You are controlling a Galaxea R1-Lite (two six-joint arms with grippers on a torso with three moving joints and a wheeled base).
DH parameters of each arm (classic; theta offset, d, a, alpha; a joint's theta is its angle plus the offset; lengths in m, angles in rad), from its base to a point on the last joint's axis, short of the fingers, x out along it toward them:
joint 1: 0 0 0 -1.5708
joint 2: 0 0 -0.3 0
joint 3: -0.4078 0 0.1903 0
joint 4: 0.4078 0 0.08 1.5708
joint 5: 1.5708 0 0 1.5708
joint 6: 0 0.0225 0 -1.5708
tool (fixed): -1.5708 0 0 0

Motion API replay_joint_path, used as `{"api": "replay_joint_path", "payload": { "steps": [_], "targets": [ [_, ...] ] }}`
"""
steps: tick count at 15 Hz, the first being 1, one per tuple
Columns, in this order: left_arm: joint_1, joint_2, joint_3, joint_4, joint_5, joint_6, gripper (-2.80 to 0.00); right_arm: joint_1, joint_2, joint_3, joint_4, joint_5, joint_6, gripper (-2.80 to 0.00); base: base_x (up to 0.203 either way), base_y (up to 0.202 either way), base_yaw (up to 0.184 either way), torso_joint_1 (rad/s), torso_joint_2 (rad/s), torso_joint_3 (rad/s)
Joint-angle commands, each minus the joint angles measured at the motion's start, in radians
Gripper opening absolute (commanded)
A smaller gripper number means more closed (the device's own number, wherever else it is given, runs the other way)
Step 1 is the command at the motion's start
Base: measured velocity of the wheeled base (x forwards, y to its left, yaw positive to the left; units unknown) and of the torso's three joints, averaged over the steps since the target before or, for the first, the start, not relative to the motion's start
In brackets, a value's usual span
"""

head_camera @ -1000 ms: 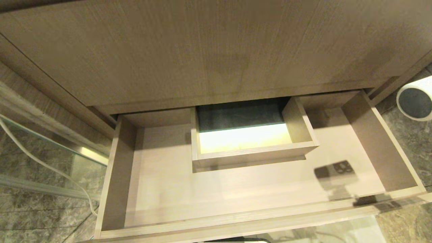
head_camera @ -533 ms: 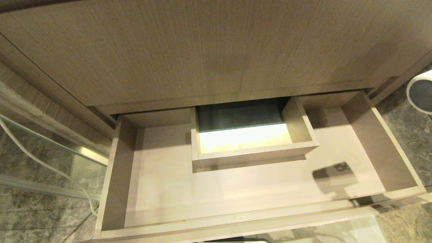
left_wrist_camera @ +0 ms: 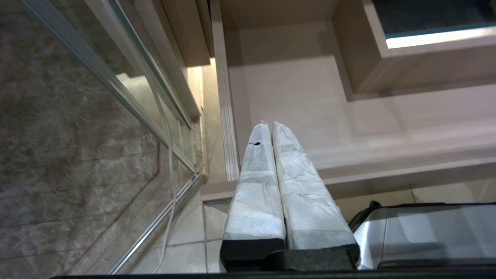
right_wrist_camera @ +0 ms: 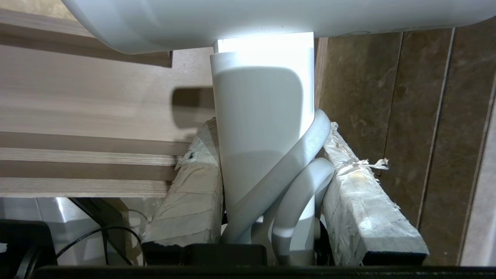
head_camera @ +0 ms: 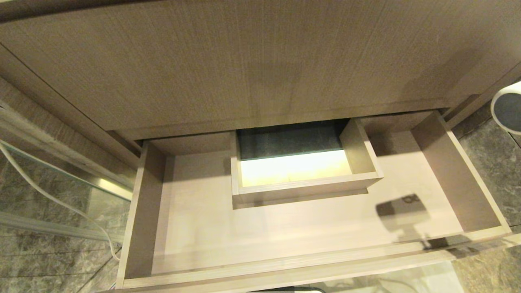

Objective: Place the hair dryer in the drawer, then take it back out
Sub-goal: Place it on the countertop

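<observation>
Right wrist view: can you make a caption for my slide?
Right tool clamps the white hair dryer by its handle, cord tucked in, beside the open drawer.

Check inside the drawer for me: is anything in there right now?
Nothing loose lies on the floor of the drawer, only the boxed cut-out and a shadow. The hair dryer is outside, past its right wall. The strip under the cabinet front is hidden.

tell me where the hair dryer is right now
The hair dryer sits at the head view's far right edge, outside the open drawer, past its right wall; the right claw grips its handle and cord.
</observation>
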Motion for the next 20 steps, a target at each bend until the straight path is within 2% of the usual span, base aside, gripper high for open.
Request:
{"api": "replay_joint_path", "payload": {
  "steps": [1,5,9,14,20],
  "targets": [
    [0.000,0.000,0.000,-0.001,-0.001,-0.001,-2.80,0.001,-0.001,-0.002,0.000,0.002,-0.004,-2.80,0.000,0.000,0.000,0.227,-0.47,-0.188],
    [0.000,0.000,0.000,-0.001,0.001,-0.001,-2.80,0.001,-0.012,0.003,-0.003,0.002,-0.004,-2.80,0.000,0.000,0.000,0.254,-0.47,-0.217],
    [0.000,0.002,0.000,-0.001,0.001,-0.001,-2.80,0.001,-0.018,0.001,-0.003,0.002,-0.004,-2.80,0.000,0.000,0.000,0.091,-0.47,-0.219],
    [0.000,0.000,0.000,-0.001,0.001,-0.001,-2.80,0.001,-0.027,0.002,-0.003,0.002,-0.004,-2.80,0.000,0.000,0.000,0.391,-0.49,-0.239],
    [0.000,0.002,0.000,-0.001,0.001,-0.001,-2.80,0.001,-0.032,0.000,-0.001,0.002,-0.002,-2.80,0.000,0.000,0.000,0.286,-0.53,-0.250]
  ]
}}
